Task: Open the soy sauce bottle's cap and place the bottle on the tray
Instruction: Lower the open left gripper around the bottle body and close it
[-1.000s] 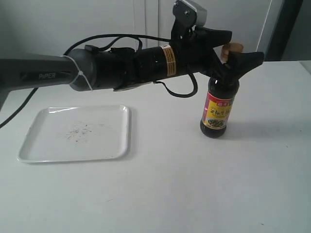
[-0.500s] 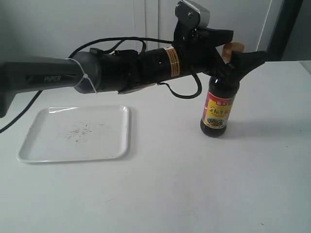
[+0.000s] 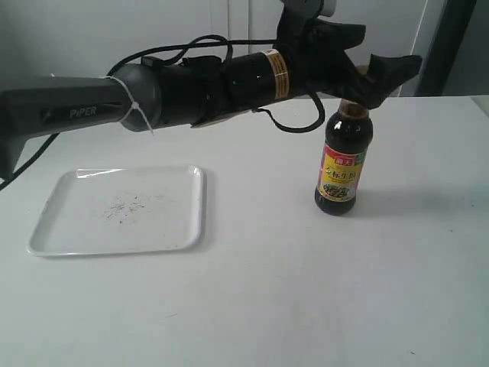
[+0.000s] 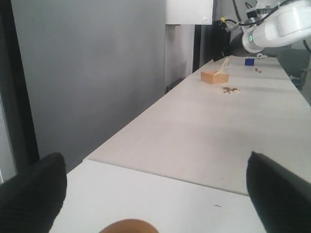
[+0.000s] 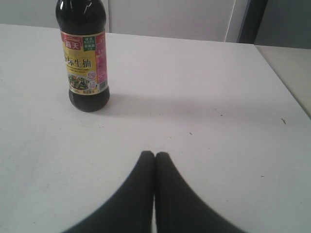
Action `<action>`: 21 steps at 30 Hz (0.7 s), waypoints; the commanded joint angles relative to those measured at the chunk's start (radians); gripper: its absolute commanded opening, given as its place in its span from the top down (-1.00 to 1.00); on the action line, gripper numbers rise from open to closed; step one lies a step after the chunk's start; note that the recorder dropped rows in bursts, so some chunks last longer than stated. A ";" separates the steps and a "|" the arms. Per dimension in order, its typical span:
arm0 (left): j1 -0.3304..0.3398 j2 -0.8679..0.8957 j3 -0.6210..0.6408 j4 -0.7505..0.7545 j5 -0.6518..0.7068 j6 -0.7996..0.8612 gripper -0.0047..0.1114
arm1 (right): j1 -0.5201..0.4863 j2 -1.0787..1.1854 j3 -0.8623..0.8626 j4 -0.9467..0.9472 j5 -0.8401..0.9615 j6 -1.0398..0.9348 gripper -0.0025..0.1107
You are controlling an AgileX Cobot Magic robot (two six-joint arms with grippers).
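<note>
**Soy sauce bottle** [image 3: 343,164]: small clear container with rounded shoulders and a narrow neck, filled with dark brown-black liquid. It carries a glossy red, yellow and green label with Chinese characters. It stands upright on the matte white table [image 3: 267,298], right of the tray and well apart from it.

**Cap** [image 4: 127,226]: orange-brown plastic with a rounded top, on the bottle's neck. Whether it is flipped open cannot be told.

**Tray** [image 3: 179,222]: flat white plastic, rectangular, with rounded corners and a low rim. It holds faint dark specks [image 3: 124,206] in its middle.

**Left gripper** [image 4: 155,167]: black fingers spread wide, one on either side of the cap, clear of it.

**Right gripper** [image 5: 154,158]: black tapered fingers pressed together, holding nothing, well away from the bottle.
</note>
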 commanded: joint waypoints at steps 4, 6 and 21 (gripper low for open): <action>0.003 0.000 0.014 0.045 0.041 -0.059 -0.89 | 0.002 -0.006 0.001 -0.003 -0.003 0.003 0.96; 0.003 0.000 0.031 0.045 0.047 -0.042 -0.89 | 0.002 -0.006 0.001 -0.003 -0.003 0.003 0.96; 0.000 0.126 0.070 -0.005 0.024 0.025 -0.89 | 0.002 -0.006 0.001 -0.003 -0.003 0.035 0.96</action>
